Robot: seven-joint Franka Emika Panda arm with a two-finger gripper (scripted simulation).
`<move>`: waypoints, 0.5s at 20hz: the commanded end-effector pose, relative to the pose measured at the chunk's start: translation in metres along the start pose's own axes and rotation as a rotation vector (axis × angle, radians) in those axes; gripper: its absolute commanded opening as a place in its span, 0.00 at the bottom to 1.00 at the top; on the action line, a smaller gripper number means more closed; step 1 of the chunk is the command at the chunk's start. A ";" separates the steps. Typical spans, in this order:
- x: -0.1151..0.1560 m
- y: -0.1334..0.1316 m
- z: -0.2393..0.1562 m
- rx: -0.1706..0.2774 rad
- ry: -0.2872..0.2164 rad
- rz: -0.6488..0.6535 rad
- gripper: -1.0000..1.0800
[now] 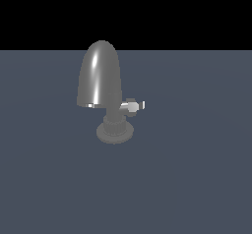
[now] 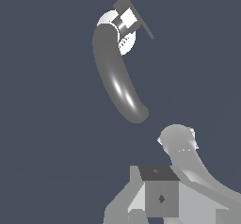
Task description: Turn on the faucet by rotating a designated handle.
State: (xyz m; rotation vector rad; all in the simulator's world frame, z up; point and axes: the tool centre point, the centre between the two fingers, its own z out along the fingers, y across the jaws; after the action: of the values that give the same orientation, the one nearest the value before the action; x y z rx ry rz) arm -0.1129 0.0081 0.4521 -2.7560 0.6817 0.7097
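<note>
One faucet, one handle — approach not yet made

The faucet [image 1: 101,88] stands on the table [image 1: 197,169], its handle [image 1: 134,105] jutting from the neck toward the exterior view's right. In the wrist view the claw [image 2: 162,197] sits well apart from the faucet [image 2: 117,77]; whether it is wide or narrow I cannot tell. Best to come in beside the lever — then push it round, avoiding the dome.
</note>
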 end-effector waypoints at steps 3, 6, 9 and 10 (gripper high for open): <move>0.026 -0.005 0.004 0.039 -0.094 0.084 0.00; 0.043 -0.008 0.007 0.067 -0.160 0.142 0.00; 0.062 -0.009 0.013 0.096 -0.228 0.203 0.00; 0.068 -0.009 0.015 0.106 -0.251 0.224 0.00</move>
State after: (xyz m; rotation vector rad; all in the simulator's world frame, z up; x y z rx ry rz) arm -0.0681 -0.0028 0.4136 -2.5061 0.9136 0.9730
